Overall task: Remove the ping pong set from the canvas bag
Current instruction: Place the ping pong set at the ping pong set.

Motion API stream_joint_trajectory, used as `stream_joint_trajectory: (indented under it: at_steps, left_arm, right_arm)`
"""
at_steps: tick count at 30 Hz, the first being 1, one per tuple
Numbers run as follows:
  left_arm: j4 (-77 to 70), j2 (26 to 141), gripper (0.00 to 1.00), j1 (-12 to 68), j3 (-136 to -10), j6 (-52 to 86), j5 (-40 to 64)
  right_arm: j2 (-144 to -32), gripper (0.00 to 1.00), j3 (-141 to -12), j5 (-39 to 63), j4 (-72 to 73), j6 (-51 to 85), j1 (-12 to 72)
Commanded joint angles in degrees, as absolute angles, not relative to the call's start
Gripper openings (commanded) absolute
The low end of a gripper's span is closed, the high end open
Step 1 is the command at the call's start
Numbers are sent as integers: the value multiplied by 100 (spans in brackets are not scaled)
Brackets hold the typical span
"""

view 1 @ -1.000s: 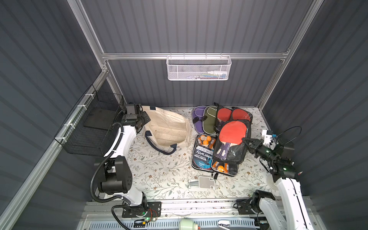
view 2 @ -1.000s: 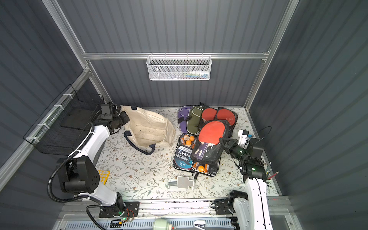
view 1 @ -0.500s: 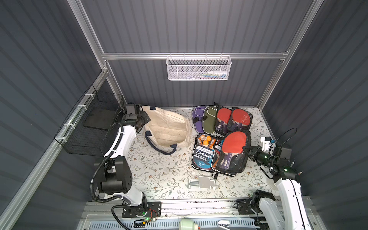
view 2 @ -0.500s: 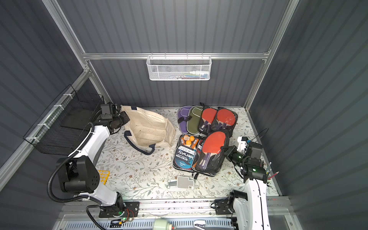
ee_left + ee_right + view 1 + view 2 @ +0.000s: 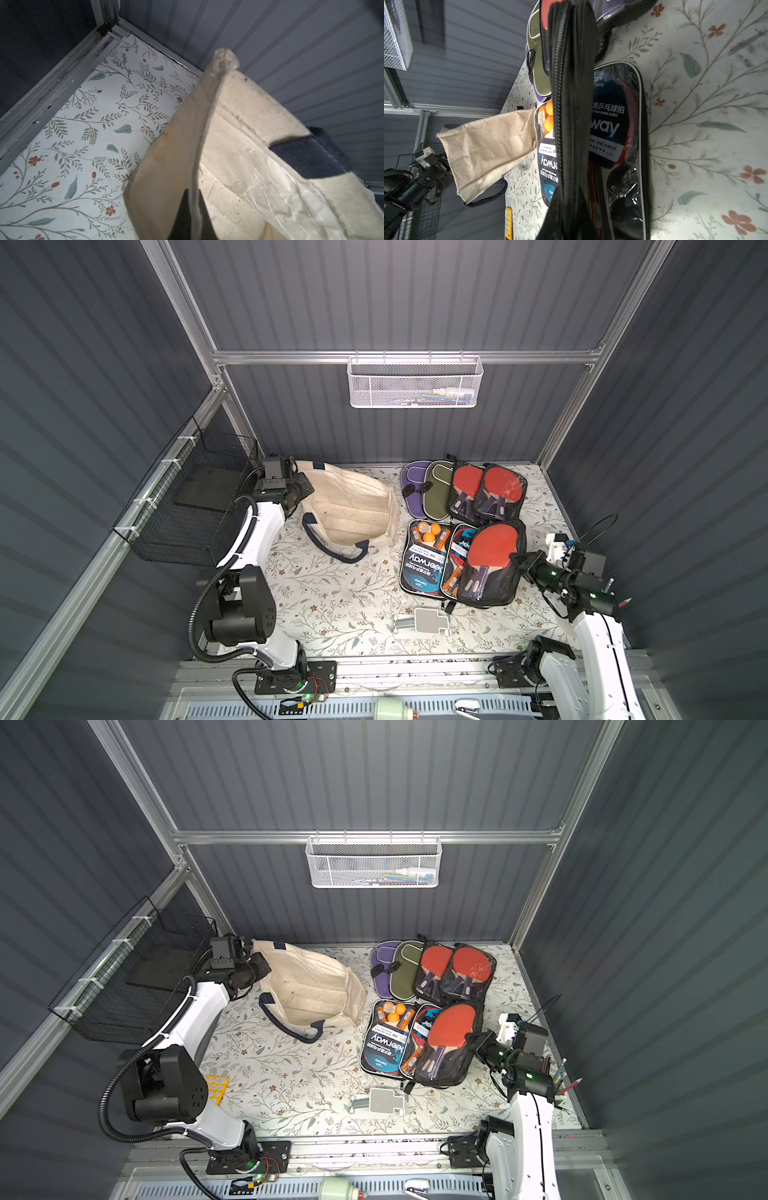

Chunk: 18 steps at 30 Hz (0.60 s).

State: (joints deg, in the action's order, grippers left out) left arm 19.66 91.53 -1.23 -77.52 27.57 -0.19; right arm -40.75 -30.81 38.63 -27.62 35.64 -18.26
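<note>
Lowered since a second before, the ping pong set [image 5: 486, 568] lay on the table [image 5: 332, 605] among the other ping pong cases, with its paddle head rearward. Its zipped edge was pinched by the right fingers [image 5: 524, 563]; the left fingers [image 5: 181, 218] clamped the bag's rim. One bag and three red paddles [image 5: 494, 545] showed.

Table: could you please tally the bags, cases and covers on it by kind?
canvas bag: 1
zipped ping pong cases: 5
soft paddle covers: 2
Total: 8
</note>
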Motion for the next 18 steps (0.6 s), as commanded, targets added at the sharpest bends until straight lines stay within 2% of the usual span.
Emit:
stream_joint_trajectory:
  at_steps: [1, 5, 7, 14, 18]
  left_arm:
    - [1763, 9202, 0, -176, -7780, 2683, -66]
    - [1748, 9193, 0, -177, -7770, 2694, -70]
    - [1733, 9187, 0, -176, -7770, 2698, -75]
    - [1705, 9167, 0, -176, -7723, 2716, -62]
    - [1708, 9158, 0, -176, -7724, 2725, -44]
  right_arm:
    - [-4174, 7, -2984, 3796, -2327, 3438, -1845]
    - [-4255, 21, -2958, 3685, -2260, 3421, -1868]
    - [-4254, 23, -2956, 3609, -2252, 3419, -1879]
    - [-4263, 45, -2899, 3380, -2259, 3410, -1915]
    - [-4312, 52, -2865, 3230, -2106, 3401, -1933]
